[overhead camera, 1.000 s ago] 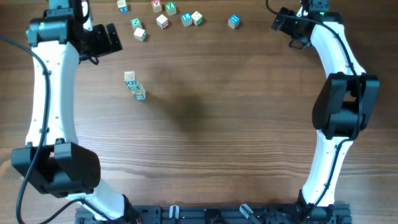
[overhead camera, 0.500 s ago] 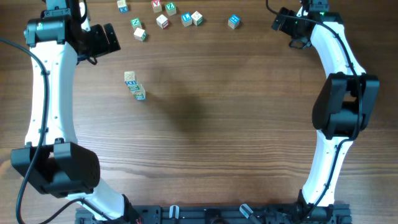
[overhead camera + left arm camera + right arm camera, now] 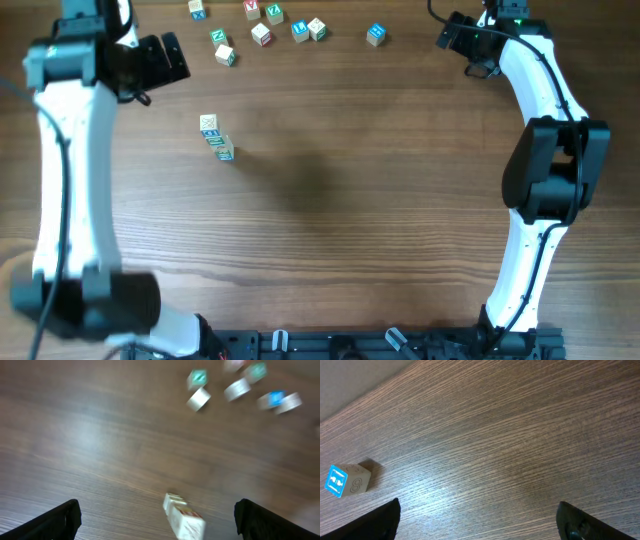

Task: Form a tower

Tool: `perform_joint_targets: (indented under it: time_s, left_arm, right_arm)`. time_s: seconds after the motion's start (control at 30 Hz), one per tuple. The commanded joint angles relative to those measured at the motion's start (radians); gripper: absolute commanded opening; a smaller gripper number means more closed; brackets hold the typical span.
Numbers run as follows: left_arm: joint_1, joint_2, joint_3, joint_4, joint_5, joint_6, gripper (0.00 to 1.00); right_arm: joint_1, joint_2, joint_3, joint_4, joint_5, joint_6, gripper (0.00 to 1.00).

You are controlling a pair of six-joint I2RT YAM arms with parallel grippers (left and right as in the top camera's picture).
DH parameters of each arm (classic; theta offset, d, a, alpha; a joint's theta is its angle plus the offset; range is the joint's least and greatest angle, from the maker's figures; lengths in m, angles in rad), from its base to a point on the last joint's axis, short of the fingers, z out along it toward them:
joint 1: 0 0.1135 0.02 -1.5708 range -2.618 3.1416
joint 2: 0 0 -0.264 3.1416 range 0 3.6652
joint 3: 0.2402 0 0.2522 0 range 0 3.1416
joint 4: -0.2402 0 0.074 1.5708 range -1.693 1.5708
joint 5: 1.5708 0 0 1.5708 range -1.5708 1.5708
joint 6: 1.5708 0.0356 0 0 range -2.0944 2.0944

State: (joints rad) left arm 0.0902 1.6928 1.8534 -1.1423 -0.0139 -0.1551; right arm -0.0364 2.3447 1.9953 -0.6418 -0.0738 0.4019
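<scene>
The tower [image 3: 216, 137] is a slim leaning column of small pale cubes with teal faces, standing on the left part of the wooden table. In the left wrist view the tower [image 3: 183, 518] shows blurred at the bottom, below and between the spread fingers. My left gripper [image 3: 176, 58] hovers open up and to the left of the tower, with nothing in it; in its own view the left gripper [image 3: 158, 524] is apart from the column. My right gripper [image 3: 447, 36] is open and empty at the far right; in the right wrist view this gripper [image 3: 477, 521] is over bare wood.
Several loose cubes [image 3: 262, 34] lie scattered along the far edge. One blue-faced cube [image 3: 375, 35] sits nearest the right gripper, and this blue-faced cube [image 3: 347, 480] is at the left of the right wrist view. Loose cubes [image 3: 199, 398] show blurred in the left wrist view.
The left arm has shifted a little to the left and toward the far edge; its view is motion-blurred. The right arm and the tower have not moved.
</scene>
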Motion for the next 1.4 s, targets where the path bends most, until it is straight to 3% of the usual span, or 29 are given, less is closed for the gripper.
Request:
perform_joint_targets:
  time_s: [0.0, 0.3, 0.7, 0.77, 0.87, 0.9, 1.03, 1.13, 1.37]
  left_arm:
    - [-0.021, -0.244, 0.013, 0.001, -0.006, -0.010, 1.00]
    - [-0.021, -0.690, 0.013, 0.000, -0.006, -0.010, 1.00]
    - [-0.021, -0.845, 0.011, -0.046, -0.006, -0.010, 1.00]
    - [-0.021, -0.854, 0.000, 0.061, -0.006, -0.010, 1.00]
    - [-0.021, -0.872, -0.052, 0.346, -0.006, -0.010, 1.00]
    - [-0.021, -0.882, -0.095, 0.572, -0.006, -0.010, 1.00]
    - [-0.021, -0.925, -0.254, 1.098, -0.006, -0.010, 1.00]
    - [-0.021, -0.965, -0.374, 1.220, -0.006, -0.010, 1.00]
    - [-0.020, -1.194, -0.747, 1.264, -0.006, -0.010, 1.00]
  right_arm:
    - [0.003, -0.039, 0.001, 0.001, 0.005, -0.009, 1.00]
    - [0.003, -0.039, 0.001, 0.001, 0.005, -0.008, 1.00]
    - [0.003, -0.039, 0.001, 0.001, 0.005, -0.008, 1.00]
    - [0.003, -0.039, 0.001, 0.001, 0.005, -0.009, 1.00]
    - [0.003, -0.039, 0.001, 0.001, 0.005, -0.009, 1.00]
    - [0.003, -0.039, 0.001, 0.001, 0.005, -0.009, 1.00]
    - [0.003, -0.039, 0.001, 0.001, 0.005, -0.009, 1.00]
    - [0.003, -0.039, 0.001, 0.001, 0.005, -0.008, 1.00]
    - [0.003, -0.039, 0.001, 0.001, 0.005, -0.009, 0.99]
